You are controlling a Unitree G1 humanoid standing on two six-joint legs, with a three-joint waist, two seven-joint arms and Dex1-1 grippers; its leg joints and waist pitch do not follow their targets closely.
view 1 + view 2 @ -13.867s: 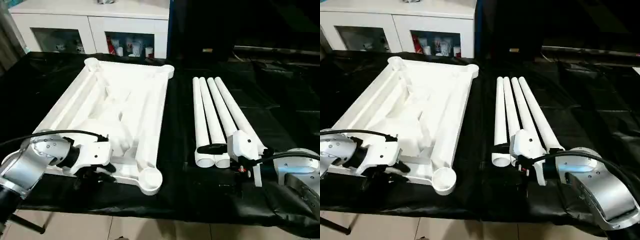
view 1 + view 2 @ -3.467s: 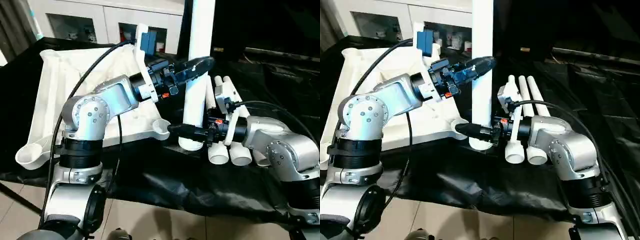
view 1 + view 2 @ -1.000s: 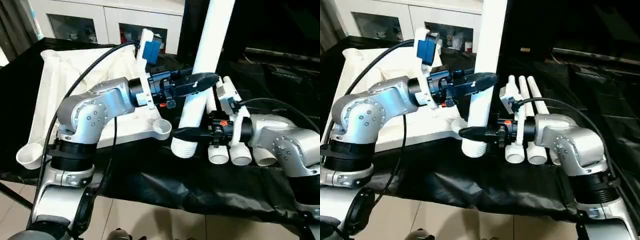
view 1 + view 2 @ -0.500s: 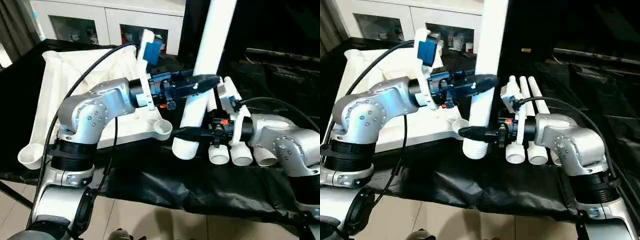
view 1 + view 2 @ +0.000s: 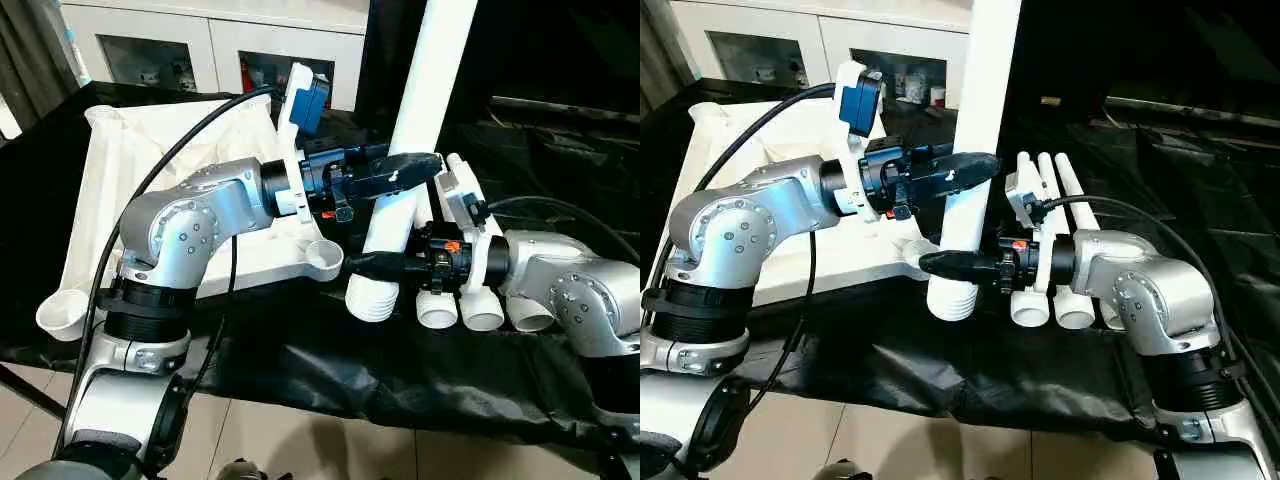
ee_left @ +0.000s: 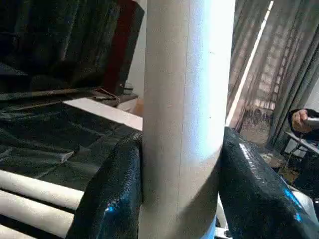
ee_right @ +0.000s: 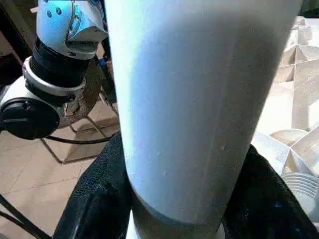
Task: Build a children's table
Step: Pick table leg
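One white tubular leg (image 5: 425, 90) stands nearly upright, leaning slightly, its ribbed lower end (image 5: 368, 298) hanging just beside the tabletop's near corner socket (image 5: 323, 258). My left gripper (image 5: 415, 168) is shut on the leg at mid-height, with black fingers (image 6: 117, 189) pressed on both sides of it. Lower down, just above the ribbed end, my right gripper (image 5: 370, 268) is shut on the same leg, its fingers (image 7: 99, 199) hugging the tube. The white tabletop (image 5: 150, 190) lies underside up at the left. Three more legs (image 5: 480, 300) lie side by side behind my right gripper.
Black cloth (image 5: 330, 370) covers the work table, whose front edge drops to a tiled floor. A white cabinet (image 5: 220, 40) stands behind the tabletop. A black cable (image 5: 170, 160) arcs over my left arm. A person's hand (image 6: 304, 119) shows far off.
My right gripper's fingers have drawn in on the leg's lower part. The leg stays tilted in nearly the same place, and the left grip is unchanged.
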